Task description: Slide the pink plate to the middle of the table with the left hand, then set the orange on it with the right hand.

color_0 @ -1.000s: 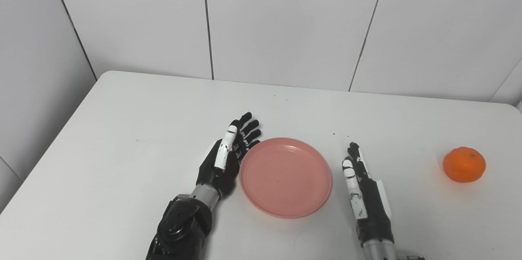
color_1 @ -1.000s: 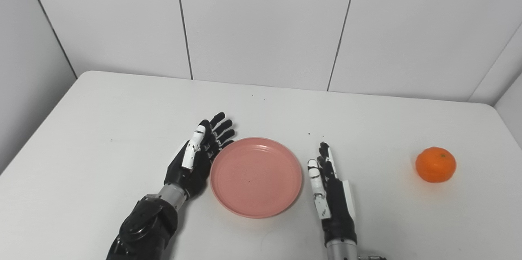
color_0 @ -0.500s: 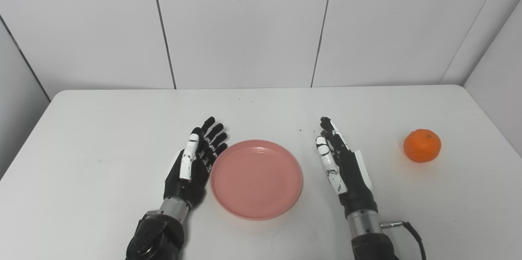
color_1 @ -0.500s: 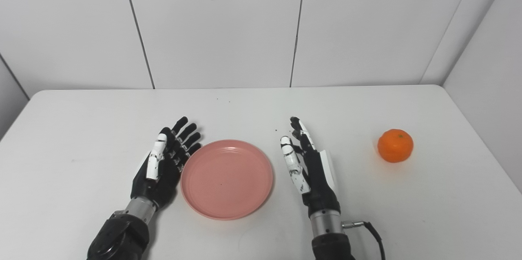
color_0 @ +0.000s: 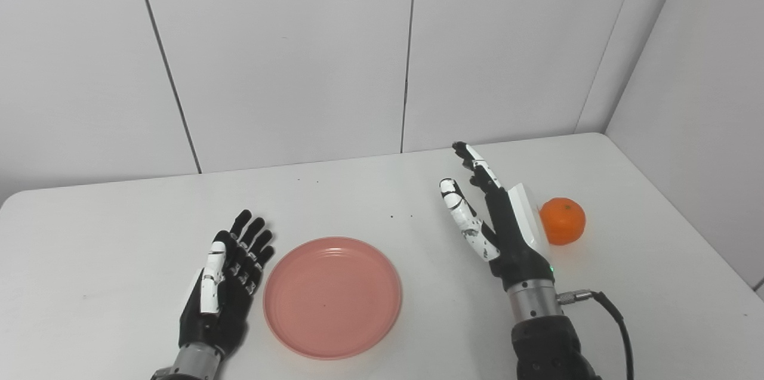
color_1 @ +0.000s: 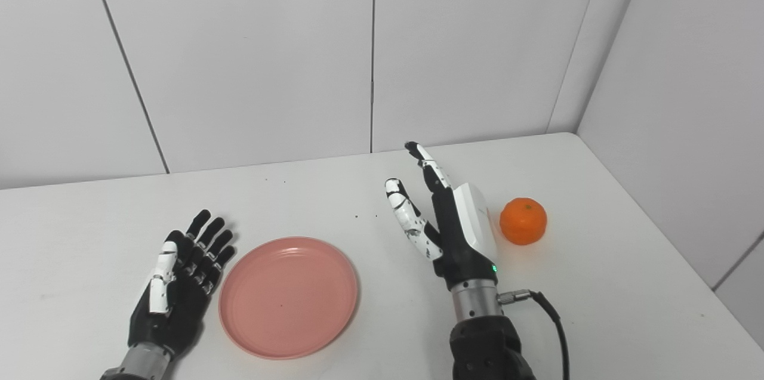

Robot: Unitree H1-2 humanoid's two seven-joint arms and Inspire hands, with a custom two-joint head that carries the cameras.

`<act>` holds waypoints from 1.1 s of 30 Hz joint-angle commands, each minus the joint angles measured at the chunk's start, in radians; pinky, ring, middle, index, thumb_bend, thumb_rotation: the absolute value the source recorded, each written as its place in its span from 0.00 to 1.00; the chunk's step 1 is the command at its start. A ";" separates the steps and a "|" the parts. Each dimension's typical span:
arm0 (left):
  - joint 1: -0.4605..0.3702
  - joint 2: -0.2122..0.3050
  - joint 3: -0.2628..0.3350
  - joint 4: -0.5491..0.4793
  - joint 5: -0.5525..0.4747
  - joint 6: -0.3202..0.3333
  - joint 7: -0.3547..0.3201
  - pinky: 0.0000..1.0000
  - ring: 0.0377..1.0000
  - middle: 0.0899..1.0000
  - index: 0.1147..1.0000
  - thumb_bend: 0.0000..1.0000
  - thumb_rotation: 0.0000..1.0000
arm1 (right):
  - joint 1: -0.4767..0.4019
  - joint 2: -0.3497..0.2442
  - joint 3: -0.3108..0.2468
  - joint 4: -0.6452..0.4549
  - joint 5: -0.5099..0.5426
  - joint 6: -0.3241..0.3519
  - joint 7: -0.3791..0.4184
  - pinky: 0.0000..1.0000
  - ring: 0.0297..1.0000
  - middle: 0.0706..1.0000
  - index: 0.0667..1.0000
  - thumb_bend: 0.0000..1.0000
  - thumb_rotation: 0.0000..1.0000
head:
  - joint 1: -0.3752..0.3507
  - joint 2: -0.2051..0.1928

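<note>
Since the earlier frames the whole picture has been swinging to the right (the camera turning, not the things), while the right hand [color_0: 498, 222] has been lifting off the bench [color_0: 107, 231] and travelling toward the orange [color_0: 561, 221].

In the left eye view, the right hand is standing edge-up, its fingers [color_0: 462, 213] stretched out and spread, grasping nothing; its white back is overlapping the orange's left side in the picture, though whether they are touching cannot be told here. The pink plate [color_0: 332, 296] is lying flat on the bench toward the near edge, holding nothing. The left hand [color_0: 224, 287] is resting just beside the plate's left rim, fingers released and fanned out, palm turned toward the plate.

In the right eye view, a gap of bare bench is showing between the right hand [color_1: 450, 222] and the orange [color_1: 523, 221], so they are sitting near but apart. The orange is resting on the bench toward the right wall, well apart from the pink plate [color_1: 288, 296]. The left hand [color_1: 179, 290] is lying open beside the plate.
</note>
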 commanded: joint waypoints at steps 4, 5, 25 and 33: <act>0.043 0.023 0.013 0.046 0.005 0.021 0.005 0.99 0.97 0.96 0.95 0.34 1.00 | -0.032 -0.074 -0.042 -0.071 -0.096 0.023 0.004 0.79 0.86 0.89 0.89 0.55 0.80 | -0.045 -0.007; 0.043 0.023 0.014 0.046 0.005 0.020 0.007 0.99 0.97 0.96 0.95 0.34 1.00 | -0.032 -0.082 -0.046 -0.076 -0.113 0.024 0.004 0.79 0.86 0.89 0.89 0.57 0.76 | -0.045 -0.007; 0.028 0.042 0.035 0.045 -0.026 0.058 0.007 1.00 0.97 0.98 0.96 0.31 1.00 | -0.052 -0.182 -0.209 0.012 -0.253 0.118 0.024 0.81 0.93 0.96 0.97 0.87 0.48 | -0.132 0.006; 0.024 0.045 0.042 0.050 -0.047 0.064 0.001 1.00 0.98 0.98 0.97 0.31 1.00 | -0.047 -0.216 -0.234 0.067 -0.219 0.166 0.048 0.81 0.93 0.96 0.97 0.94 0.44 | -0.141 0.006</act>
